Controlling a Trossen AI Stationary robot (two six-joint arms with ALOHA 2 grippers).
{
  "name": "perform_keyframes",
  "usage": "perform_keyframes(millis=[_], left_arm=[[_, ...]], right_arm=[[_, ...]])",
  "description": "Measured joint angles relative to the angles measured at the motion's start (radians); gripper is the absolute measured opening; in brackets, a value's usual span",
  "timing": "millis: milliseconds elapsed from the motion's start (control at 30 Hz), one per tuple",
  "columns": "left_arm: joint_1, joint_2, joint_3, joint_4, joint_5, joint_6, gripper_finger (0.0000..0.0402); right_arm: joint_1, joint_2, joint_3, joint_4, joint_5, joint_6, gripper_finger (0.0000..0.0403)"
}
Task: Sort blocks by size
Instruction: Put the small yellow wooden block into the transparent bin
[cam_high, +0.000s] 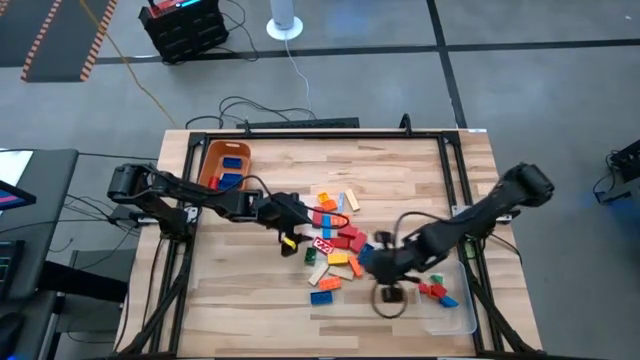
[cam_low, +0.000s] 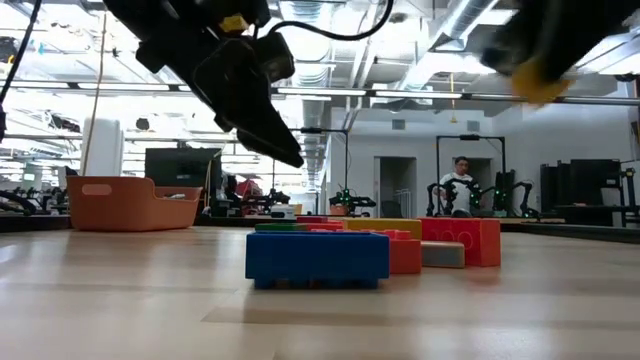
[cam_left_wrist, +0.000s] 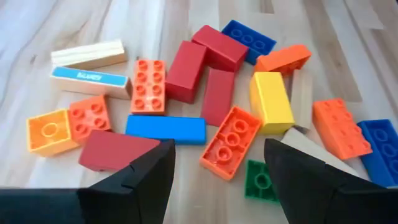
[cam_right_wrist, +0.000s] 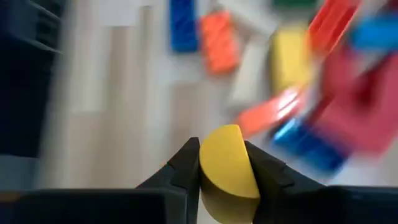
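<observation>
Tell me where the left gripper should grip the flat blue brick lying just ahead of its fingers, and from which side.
Probably from above, across its two long smooth sides near mid-length. The flat blue brick lies flat; its ends are crowded by orange bricks, and a red brick sits close along one long side. The left gripper hangs open over it.

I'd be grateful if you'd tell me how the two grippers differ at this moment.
The left gripper has its fingers spread with nothing between them, while the right gripper is shut on a yellow piece. The left one points down at the block pile; the right one sits at the pile's other side, toward the clear tray. Both have dark fingers and are above the wooden table.
</observation>
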Motion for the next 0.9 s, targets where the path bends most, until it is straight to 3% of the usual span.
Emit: perform_keyframes(millis=[133, 267, 367, 567, 900], left_arm=[[0.004, 0.000, 0.000, 0.006, -0.002, 0.022, 0.0241], [0.002, 0.000, 0.000, 0.006, -0.002, 0.020, 0.0241], [-0.003, 0.000, 0.000, 0.004, -0.001, -0.001, 0.0241], [-0.023, 0.000, 0.000, 0.000, 0.001, 0.016, 0.0242], [-0.059, 0.000, 0.000, -0.003, 0.002, 0.072, 0.0241]], right_arm=[[0.078, -0.088, 0.000, -0.206, -0.052, 0.393, 0.0135], [0.177, -0.102, -0.001, -0.438, -0.053, 0.690, 0.0137], [0.240, -0.084, -0.017, -0.507, -0.058, 0.860, 0.0128], [0.295, -0.053, -0.119, -0.407, -0.122, 1.008, 0.0131], [0.290, -0.127, -0.120, -0.404, -0.217, 1.091, 0.0238]])
